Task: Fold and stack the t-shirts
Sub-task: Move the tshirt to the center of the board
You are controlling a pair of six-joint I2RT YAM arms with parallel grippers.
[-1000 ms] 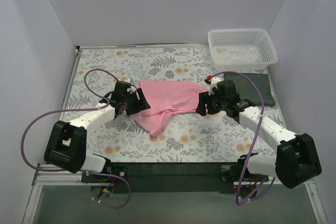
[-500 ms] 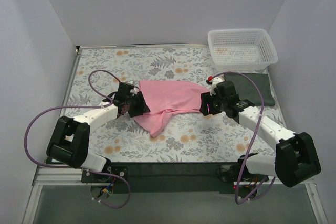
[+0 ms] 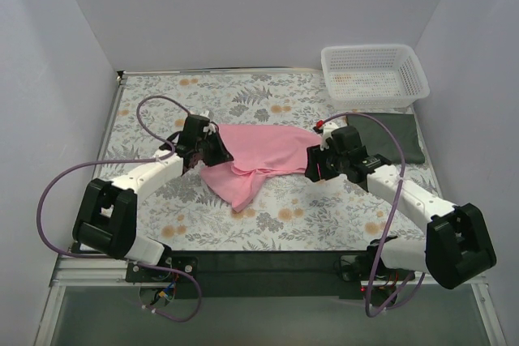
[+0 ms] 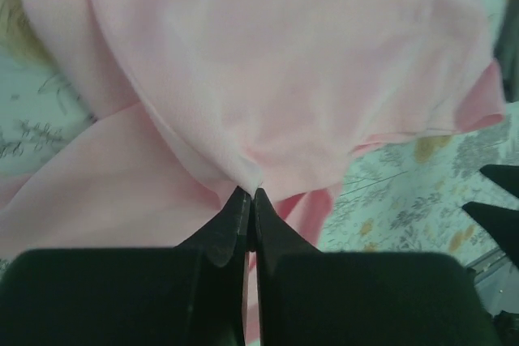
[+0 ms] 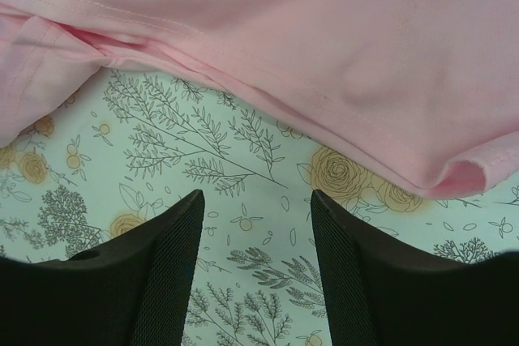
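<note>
A light pink t-shirt [image 3: 259, 151] lies rumpled in the middle of the floral cloth, also filling the left wrist view [image 4: 268, 62] and the top of the right wrist view [image 5: 324, 46]. My left gripper [image 3: 204, 151] sits at its left edge, shut on a pinched fold of pink cloth [image 4: 251, 194]. My right gripper [image 3: 316, 166] is at the shirt's right edge, open, its fingers [image 5: 162, 257] over bare cloth just short of the hem. A dark green folded t-shirt [image 3: 389, 139] lies flat at the right.
A white mesh basket [image 3: 375, 75] stands at the back right, behind the green shirt. The floral table cloth [image 3: 268, 216] covers the table. Purple cables loop from both arms. White walls close in on three sides.
My left gripper has closed on the pink shirt's left edge and shifted slightly back, pulling the cloth into a pinch. The right gripper has crept a little toward the shirt's right hem.
</note>
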